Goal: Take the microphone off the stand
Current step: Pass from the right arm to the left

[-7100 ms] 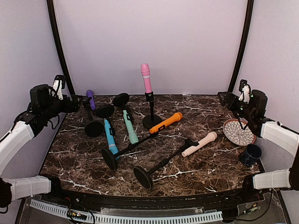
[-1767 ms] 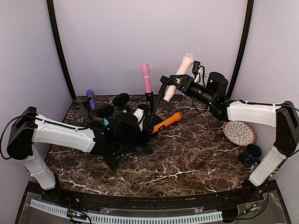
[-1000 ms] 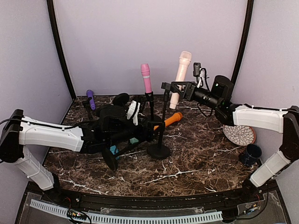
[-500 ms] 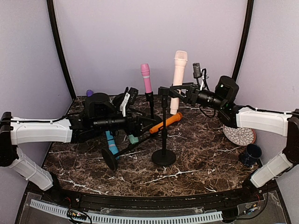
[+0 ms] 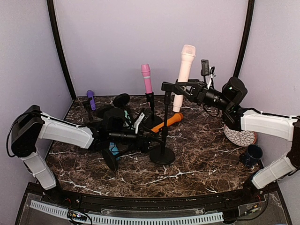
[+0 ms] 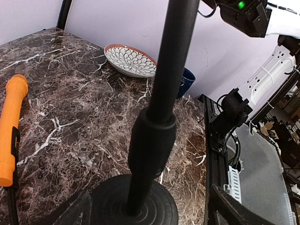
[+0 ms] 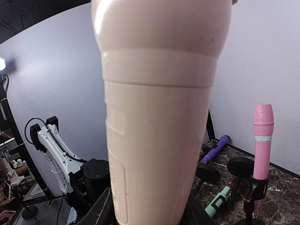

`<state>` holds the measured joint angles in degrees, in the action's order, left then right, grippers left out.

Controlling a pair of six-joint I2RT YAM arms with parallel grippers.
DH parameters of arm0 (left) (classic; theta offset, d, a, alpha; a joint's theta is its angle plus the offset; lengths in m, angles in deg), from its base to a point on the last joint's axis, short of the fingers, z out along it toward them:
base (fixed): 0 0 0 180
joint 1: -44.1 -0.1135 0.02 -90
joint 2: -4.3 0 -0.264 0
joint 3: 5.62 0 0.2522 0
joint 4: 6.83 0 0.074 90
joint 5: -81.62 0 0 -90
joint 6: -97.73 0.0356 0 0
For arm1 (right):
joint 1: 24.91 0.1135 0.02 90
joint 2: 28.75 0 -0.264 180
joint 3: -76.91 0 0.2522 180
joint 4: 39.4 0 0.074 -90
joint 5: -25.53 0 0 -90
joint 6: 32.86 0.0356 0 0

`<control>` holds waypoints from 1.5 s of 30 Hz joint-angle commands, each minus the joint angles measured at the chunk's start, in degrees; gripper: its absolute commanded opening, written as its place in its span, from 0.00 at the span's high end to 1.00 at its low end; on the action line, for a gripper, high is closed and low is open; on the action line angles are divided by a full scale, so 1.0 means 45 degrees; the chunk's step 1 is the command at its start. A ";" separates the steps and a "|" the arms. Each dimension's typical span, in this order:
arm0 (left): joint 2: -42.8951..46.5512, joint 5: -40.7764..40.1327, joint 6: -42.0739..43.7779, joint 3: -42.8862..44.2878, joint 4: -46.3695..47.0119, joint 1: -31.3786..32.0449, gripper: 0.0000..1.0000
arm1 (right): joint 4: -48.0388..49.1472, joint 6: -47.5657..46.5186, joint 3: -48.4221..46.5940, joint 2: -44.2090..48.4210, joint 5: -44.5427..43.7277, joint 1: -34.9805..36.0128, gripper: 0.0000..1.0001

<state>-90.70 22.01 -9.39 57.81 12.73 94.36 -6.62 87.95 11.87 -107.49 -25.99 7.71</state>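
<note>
Marble-patterned dark tabletop (image 5: 201, 161), lilac walls (image 5: 117, 42). Right gripper (image 5: 184, 90) grips the cream microphone (image 5: 186, 61) upright above centre, just right of the black stand (image 5: 165, 122) (left gripper (image 5: 152, 139) gapes astride its pole).

Stand (image 5: 167, 123) upright mid surface (image 5: 201, 164), base down. Left end effector (image 5: 154, 139) low at its pole, reaching in from left, fingers either side w/o touching. Mic (image 5: 184, 75) up high, just right of stand top, gripped in right end effector (image 5: 186, 89). Plate (image 5: 239, 132) at right edge, mug (image 5: 253, 154) just nearer. Lying mic (image 5: 167, 123) behind stand.
</note>
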 commanded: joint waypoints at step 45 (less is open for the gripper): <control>0.1295 -0.5273 0.1143 -0.0065 0.2659 0.1509 1.00 | 0.0349 0.0881 0.0777 0.1371 -0.4103 -0.0430 0.01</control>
<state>-91.49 3.39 -4.54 55.28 19.19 101.01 -5.52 91.80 14.03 -103.36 -42.03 6.09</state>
